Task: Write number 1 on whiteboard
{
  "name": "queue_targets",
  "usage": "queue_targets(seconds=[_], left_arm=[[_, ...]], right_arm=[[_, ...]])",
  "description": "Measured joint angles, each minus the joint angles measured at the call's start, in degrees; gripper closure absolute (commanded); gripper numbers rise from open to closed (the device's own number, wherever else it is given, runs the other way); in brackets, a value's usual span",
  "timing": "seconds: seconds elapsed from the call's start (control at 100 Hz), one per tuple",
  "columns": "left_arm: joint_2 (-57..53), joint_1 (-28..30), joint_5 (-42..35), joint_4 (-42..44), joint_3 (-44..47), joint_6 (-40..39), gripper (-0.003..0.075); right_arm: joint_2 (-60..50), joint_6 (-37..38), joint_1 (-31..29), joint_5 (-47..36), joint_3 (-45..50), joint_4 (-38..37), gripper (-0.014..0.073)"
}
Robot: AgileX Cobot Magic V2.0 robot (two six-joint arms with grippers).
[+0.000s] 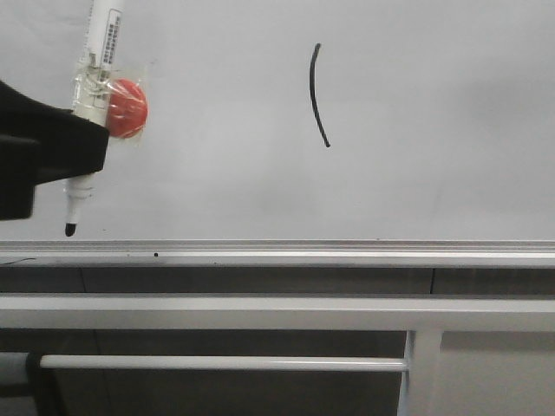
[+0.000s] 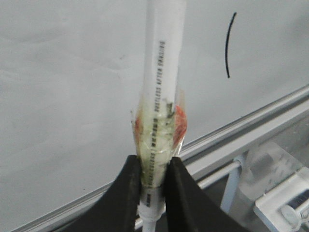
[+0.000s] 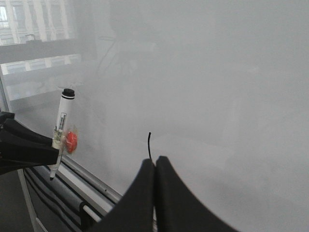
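Observation:
A thin black curved stroke, the number 1 [image 1: 318, 94], stands on the white glossy whiteboard [image 1: 416, 156]; it also shows in the left wrist view [image 2: 229, 44] and, partly hidden behind my right fingers, in the right wrist view [image 3: 149, 145]. At the far left my left gripper [image 1: 82, 143] is shut on a white marker pen [image 1: 94, 95] with a red disc taped to it [image 1: 127, 108]. The pen stands nearly upright, its black tip [image 1: 69, 229] pointing down just above the rail. My right gripper [image 3: 154, 162] is shut with nothing in it, away from the pen.
A silver rail [image 1: 347, 253] runs along the board's lower edge. Grey-white frame bars [image 1: 260, 312] and a post [image 1: 421, 368] lie below it. A pale plastic fixture [image 2: 285, 203] sits low beside the frame in the left wrist view.

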Motion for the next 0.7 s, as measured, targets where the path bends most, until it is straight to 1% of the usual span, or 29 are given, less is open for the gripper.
queue_targets(seconds=[0.08, 0.15, 0.25, 0.34, 0.5, 0.59, 0.7], left_arm=[[2.9, -4.5, 8.5, -0.1, 0.1, -3.9, 0.0741], [5.8, -8.2, 14.4, -0.2, 0.1, -7.4, 0.0741], [10.1, -11.9, 18.9, -0.2, 0.1, -12.5, 0.0741], [14.1, -12.9, 19.4, -0.2, 0.1, -17.3, 0.0741], [19.7, -12.5, 19.4, -0.2, 0.1, -25.3, 0.0741], [21.0, -11.9, 19.4, -0.2, -0.5, -27.1, 0.0741], [21.0, -11.4, 19.4, -0.2, -1.7, -27.2, 0.0741]], right_arm=[[0.0, 0.0, 0.0, 0.0, 0.0, 0.1, 0.0658], [0.0, 0.0, 0.0, -0.2, 0.0, 0.1, 0.0658], [0.0, 0.0, 0.0, -0.3, 0.0, 0.1, 0.0658], [0.0, 0.0, 0.0, -0.3, 0.0, 0.1, 0.0658], [0.0, 0.0, 0.0, -0.3, 0.0, 0.5, 0.0658], [0.0, 0.0, 0.0, -0.3, 0.0, 0.5, 0.0658], [0.0, -0.4, 0.0, -0.3, 0.0, 0.6, 0.0658]])
